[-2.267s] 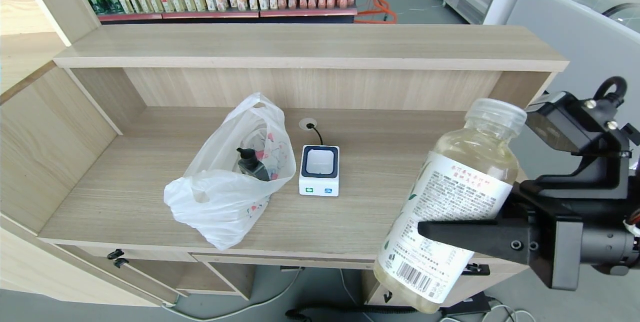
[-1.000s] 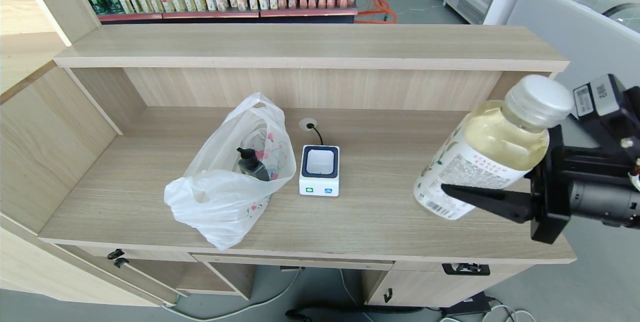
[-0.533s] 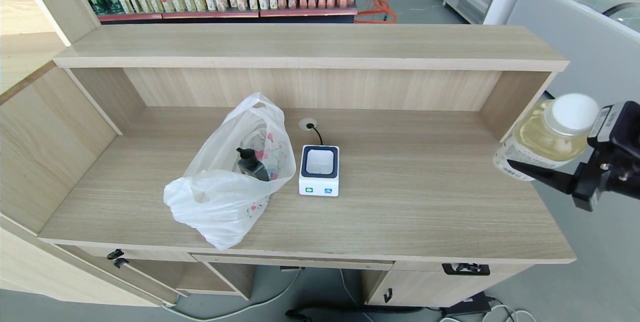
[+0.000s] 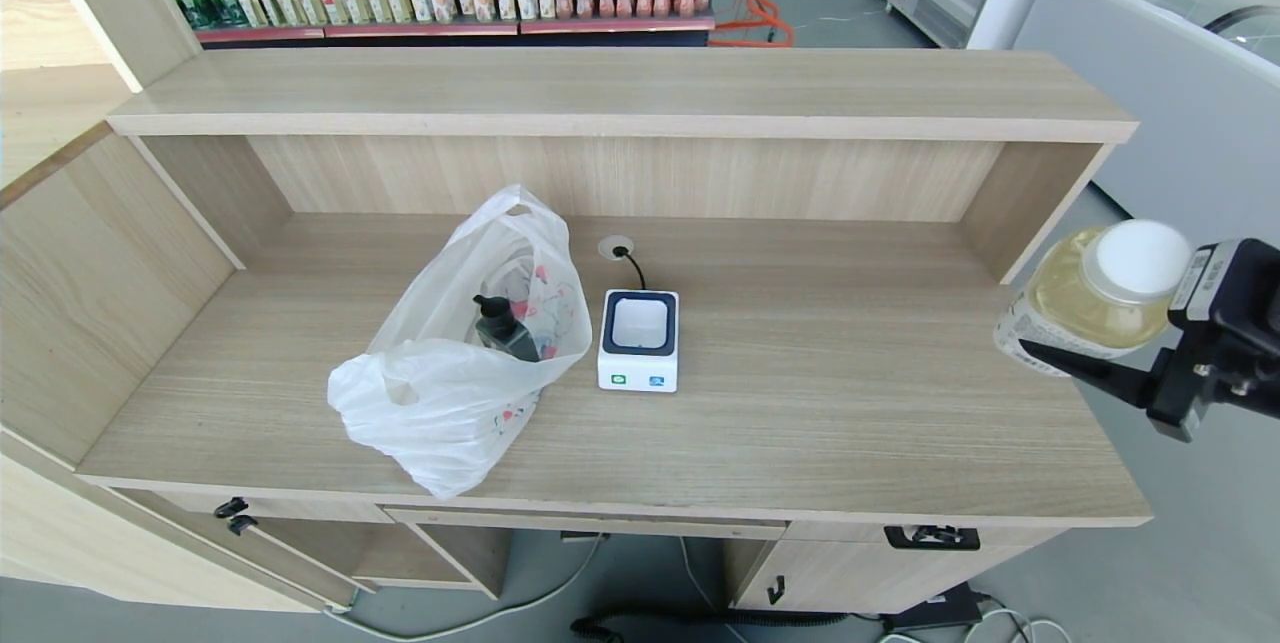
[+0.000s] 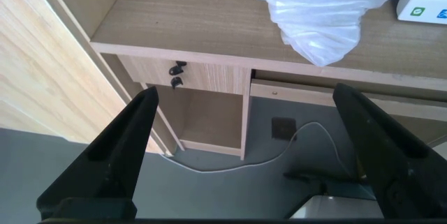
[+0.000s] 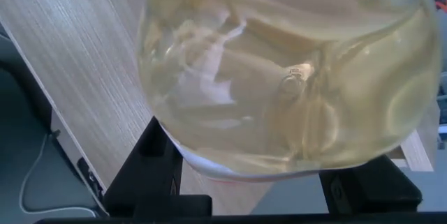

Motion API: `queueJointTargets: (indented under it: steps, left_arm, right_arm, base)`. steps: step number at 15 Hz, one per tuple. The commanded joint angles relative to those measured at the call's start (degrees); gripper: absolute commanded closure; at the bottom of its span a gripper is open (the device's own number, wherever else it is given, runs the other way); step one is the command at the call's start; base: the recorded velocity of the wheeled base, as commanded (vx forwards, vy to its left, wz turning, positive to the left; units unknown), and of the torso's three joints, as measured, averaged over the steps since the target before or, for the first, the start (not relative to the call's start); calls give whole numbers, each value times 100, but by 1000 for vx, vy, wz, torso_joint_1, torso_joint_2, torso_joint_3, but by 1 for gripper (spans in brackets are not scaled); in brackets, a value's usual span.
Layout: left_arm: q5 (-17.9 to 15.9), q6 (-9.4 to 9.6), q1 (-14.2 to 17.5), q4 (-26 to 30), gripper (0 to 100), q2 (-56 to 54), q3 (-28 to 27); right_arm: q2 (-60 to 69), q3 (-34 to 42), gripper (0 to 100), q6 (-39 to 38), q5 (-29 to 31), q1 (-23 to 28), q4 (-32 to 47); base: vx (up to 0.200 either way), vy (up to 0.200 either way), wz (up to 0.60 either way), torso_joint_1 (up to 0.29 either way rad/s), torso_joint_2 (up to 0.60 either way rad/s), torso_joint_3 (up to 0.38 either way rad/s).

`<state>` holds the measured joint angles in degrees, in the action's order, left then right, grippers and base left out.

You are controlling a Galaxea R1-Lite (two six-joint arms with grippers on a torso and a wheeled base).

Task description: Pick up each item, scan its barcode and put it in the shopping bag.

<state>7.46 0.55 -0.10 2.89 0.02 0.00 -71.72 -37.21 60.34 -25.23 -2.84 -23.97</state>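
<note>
Matt wood-grain counter (image 4: 800,423), thin glossy plastic bag (image 4: 450,403), clear plastic bottle (image 4: 1080,308)

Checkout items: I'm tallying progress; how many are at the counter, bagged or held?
2. A pale drink bottle is in the right hand at the right end of the counter; a dark pump bottle sits in the shopping bag, which may hide more.

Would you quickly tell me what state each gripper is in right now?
Left gripper: open, holding nothing.
Right gripper: closed on the bottle.
</note>
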Motion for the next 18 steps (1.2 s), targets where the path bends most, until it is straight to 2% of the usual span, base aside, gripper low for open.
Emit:
queueJointTargets:
  steps: [1,2,10,14,18]
  left_arm:
    - [1,7,1,1,0,-2,0]
    - [1,7,1,1,0,-2,0]
    - [1,-11,1,1,0,-2,0]
    - [1,15,1,1,0,6,0]
    - [1,7,1,1,0,-2,0]
  right_arm:
    - [79,12,100,4,10,-24,6]
    - [97,29,100,-5,10,-24,6]
    - [-202,91,100,-128,-87,-270,-3]
    - [-519,-120,100,-181,-368,-305,-3]
    - [-756,-182,100,-181,-755,-305,-3]
  base:
    - [0,0,0,0,0,0]
    - [0,0,0,0,0,0]
    - [0,200,0,2,-1,2]
    - [0,0,0,0,0,0]
    - [200,0,0,-2,-6,4]
